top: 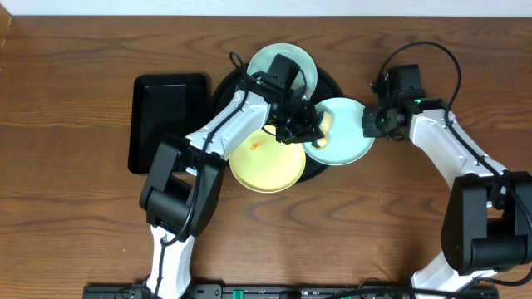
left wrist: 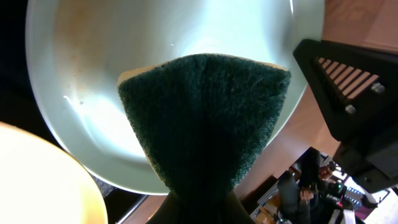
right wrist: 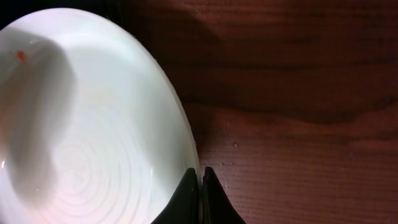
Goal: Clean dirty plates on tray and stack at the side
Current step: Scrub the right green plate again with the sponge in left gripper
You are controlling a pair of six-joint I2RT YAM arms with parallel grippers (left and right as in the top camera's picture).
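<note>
1. The left pincer (top: 301,124) and its arm are covering much of the round tray (top: 330,85), so only black slivers of rim are showing. In the left wrist view both fingertips are appearing.
2. The right mint plate (top: 345,137) is jutting past the tray rim toward the right pincer (top: 371,121). The yellow plate (top: 268,164) is overhanging the rim just beside the left pincer, and the far mint plate (top: 278,60) is lying beyond it, partly under the arm. Bare table (top: 349,224) is lying open on the near side of both pincers. The rectangular tray (top: 170,116) is sitting right beside the round one.
3. The left pincer is gripping a folded green sponge (left wrist: 205,118) over the right mint plate; whether the two are touching is not showing. The right pincer is pinching that plate's rim, its tips nearly together.
</note>
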